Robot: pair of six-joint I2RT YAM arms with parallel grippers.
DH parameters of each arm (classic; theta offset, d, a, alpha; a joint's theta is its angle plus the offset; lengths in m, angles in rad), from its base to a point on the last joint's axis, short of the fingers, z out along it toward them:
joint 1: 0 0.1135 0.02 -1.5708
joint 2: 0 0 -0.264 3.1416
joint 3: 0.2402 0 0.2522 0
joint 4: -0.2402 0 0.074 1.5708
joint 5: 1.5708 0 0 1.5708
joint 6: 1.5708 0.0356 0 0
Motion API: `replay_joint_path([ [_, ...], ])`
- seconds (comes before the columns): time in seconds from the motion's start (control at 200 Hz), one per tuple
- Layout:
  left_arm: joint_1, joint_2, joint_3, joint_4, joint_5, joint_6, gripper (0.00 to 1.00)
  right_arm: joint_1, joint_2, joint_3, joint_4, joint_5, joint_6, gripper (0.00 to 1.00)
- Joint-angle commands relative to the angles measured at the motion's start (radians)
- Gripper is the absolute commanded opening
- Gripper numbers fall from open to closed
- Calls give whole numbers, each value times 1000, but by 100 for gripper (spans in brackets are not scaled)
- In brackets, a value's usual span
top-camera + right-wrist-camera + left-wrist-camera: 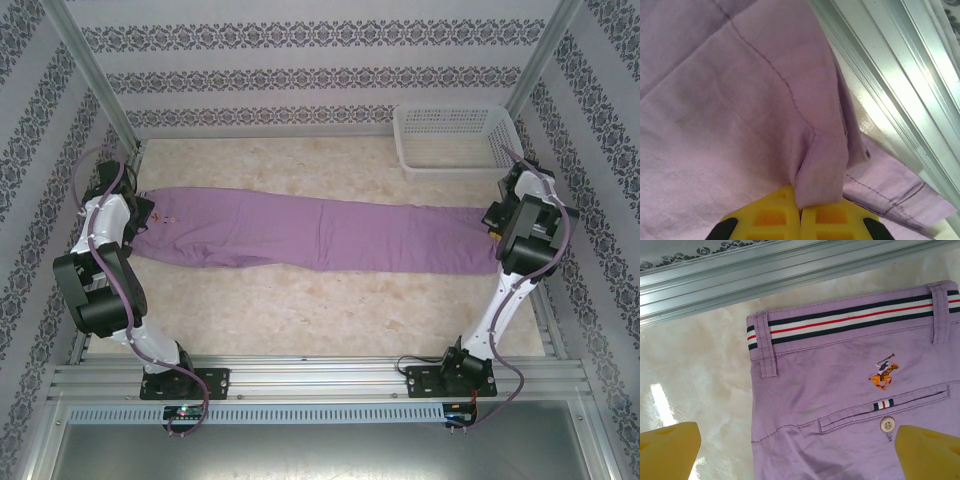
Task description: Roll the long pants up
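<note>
The long pants [320, 232] lie flat across the table, lilac, with the waist at the left and the leg ends at the right. In the left wrist view the striped waistband [850, 320], an embroidered logo and a buttoned back pocket show on the pants [840, 390]. My left gripper [795, 435] hovers open over the waist end, its yellow fingers [670, 450] wide apart and holding nothing. My right gripper [800, 210] is shut on a pinched-up fold of the pants [730, 100] at the leg hem, by the right edge.
A white plastic basket [455, 140] stands at the back right. Aluminium frame rails [765, 270] run close beside the waist end and beside the leg hem [900, 75]. Bare marbled tabletop [300, 310] lies in front of the pants.
</note>
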Motion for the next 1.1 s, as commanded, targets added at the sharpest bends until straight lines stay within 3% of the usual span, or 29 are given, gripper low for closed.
replay_joint_path([
  [0.0,-3,-24,-12,-6,-2,-22,100,-26,30,-95,-14,23,-6,0],
  [0.175,-2,-30,-17,-2,4,-21,100,-13,-159,-128,-35,-28,7,0],
  [0.325,-3,-30,-16,7,19,-25,100,-1,-338,-53,-103,-53,27,0],
  [0.415,-2,-29,-16,11,27,-28,100,1,-380,71,-182,-3,20,0],
  [0.545,-2,-31,-16,8,26,-27,100,6,-366,299,-339,198,-2,0],
  [0.714,-3,-42,-10,3,37,-30,100,43,-363,511,-453,197,-16,0],
  [0.874,-2,-64,-4,10,52,-31,100,186,-361,636,-487,-48,17,0],
  [1.014,-2,-73,2,17,72,-30,100,436,-327,671,-419,-224,110,0],
  [1.094,-2,-75,1,23,90,-33,100,574,-301,623,-286,-339,201,0],
])
